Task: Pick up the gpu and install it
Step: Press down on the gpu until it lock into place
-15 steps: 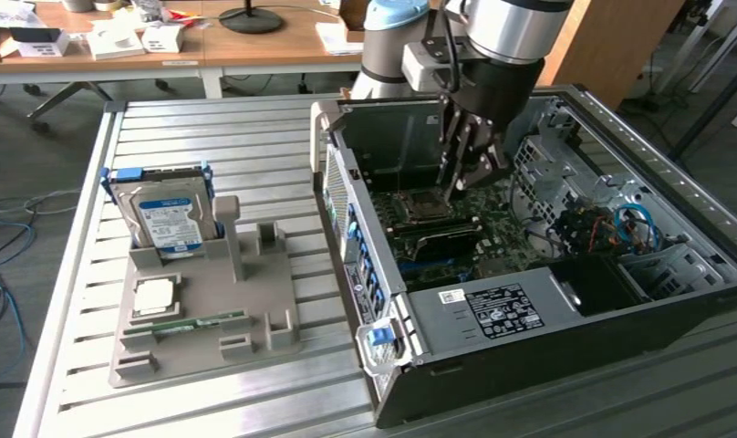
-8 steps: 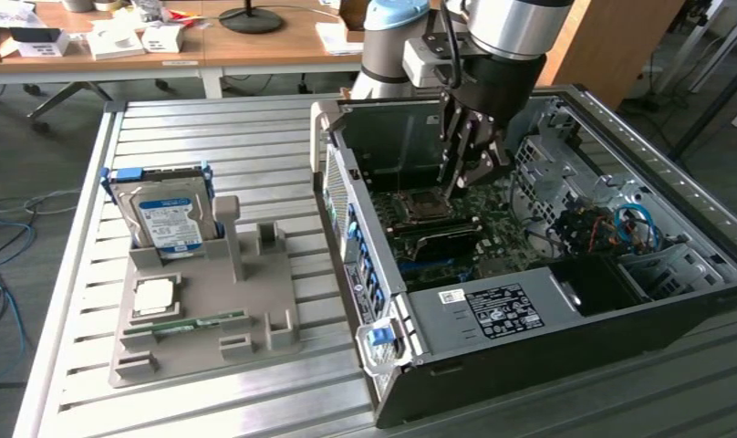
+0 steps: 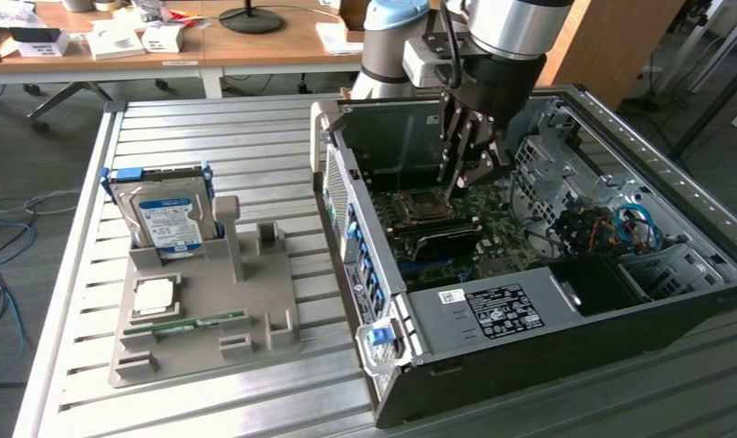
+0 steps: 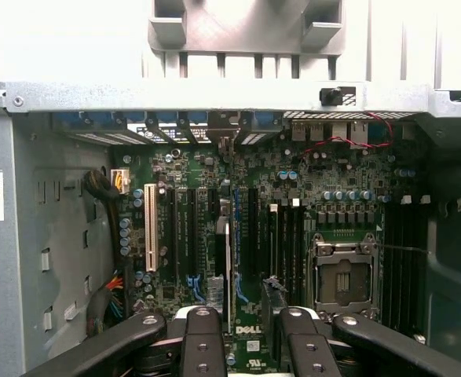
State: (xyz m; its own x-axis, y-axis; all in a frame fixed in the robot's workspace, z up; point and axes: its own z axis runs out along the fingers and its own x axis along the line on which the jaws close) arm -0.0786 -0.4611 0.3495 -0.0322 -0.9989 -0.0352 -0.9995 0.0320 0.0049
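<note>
The gpu (image 4: 228, 259) shows edge-on as a thin dark blade between my fingers (image 4: 203, 338), in line with the long expansion slots of the green motherboard (image 4: 293, 157). In the exterior view my gripper (image 3: 472, 173) hangs inside the open computer case (image 3: 491, 310), just above the motherboard (image 3: 448, 237), with the gpu (image 3: 449, 160) upright below it. The gripper (image 4: 250, 314) is part open above the card, which looks to sit in its slot.
A white slot (image 4: 150, 228) and the processor socket (image 4: 342, 275) flank the card. On the slatted metal table (image 3: 198, 128) a grey holder (image 3: 198, 351) carries a blue-labelled hard drive (image 3: 168, 219), a processor chip (image 3: 156, 294) and a green memory stick (image 3: 186, 321).
</note>
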